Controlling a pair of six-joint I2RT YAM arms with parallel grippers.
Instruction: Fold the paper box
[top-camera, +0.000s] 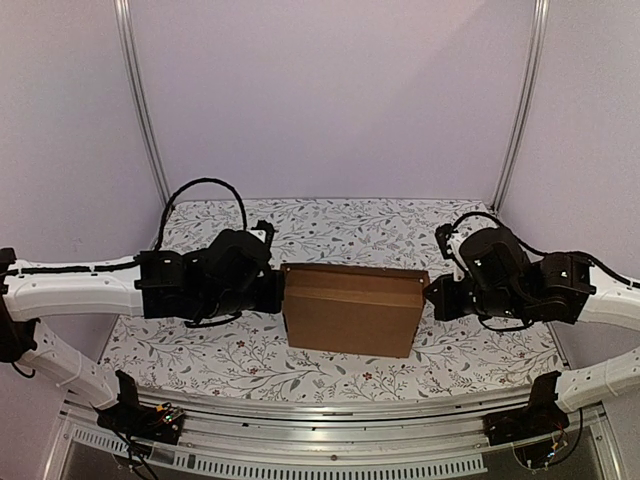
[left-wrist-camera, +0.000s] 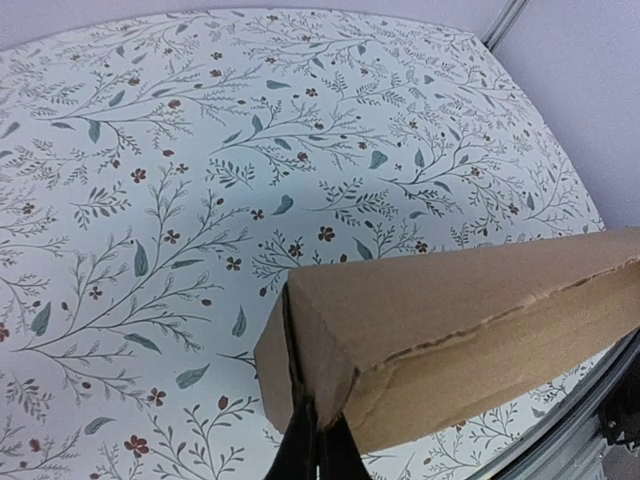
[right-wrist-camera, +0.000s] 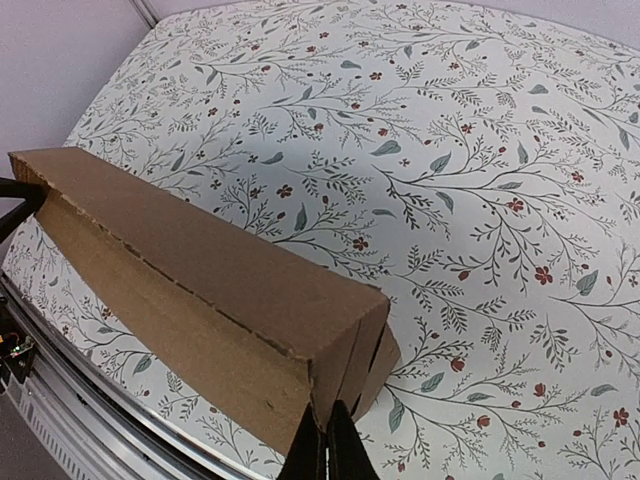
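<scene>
Top external view: box (top-camera: 350, 308) sits mid-frame between the two arms, already closed into a flat rectangular mailer, long axis left to right. Left gripper (top-camera: 279, 292) meets its left end, right gripper (top-camera: 428, 292) its right end.

Left wrist view: left gripper (left-wrist-camera: 318, 442) at bottom centre, fingers pressed together on the end wall of the box (left-wrist-camera: 450, 320), pinching thin cardboard at the lower corner. Right wrist view: right gripper (right-wrist-camera: 328, 442) at bottom centre, clamped the same way on the layered end flaps of the box (right-wrist-camera: 180, 290). Neither hand is released; both grasp the box. Whether it rests on the cloth (top-camera: 340, 225) or hangs just above it, cannot tell.

Material: plain brown corrugated cardboard, matte, slightly fuzzy. A ragged die-cut seam runs along the long edge. End flaps are stacked, not fully flush, small gaps showing. Corners are sharp, faces flat.

Handling, my judgement: light, likely empty. Stiff across the faces but bends easily along creases. Not slippery, so the fingers should bite well. Edges crush and tear if squeezed hard. Best hold is the end walls or a flap edge, as now; the broad faces look too wide for the fingers to span. Flaps may spring open when let go.

Cloth: white floral print, flat, thin.
</scene>
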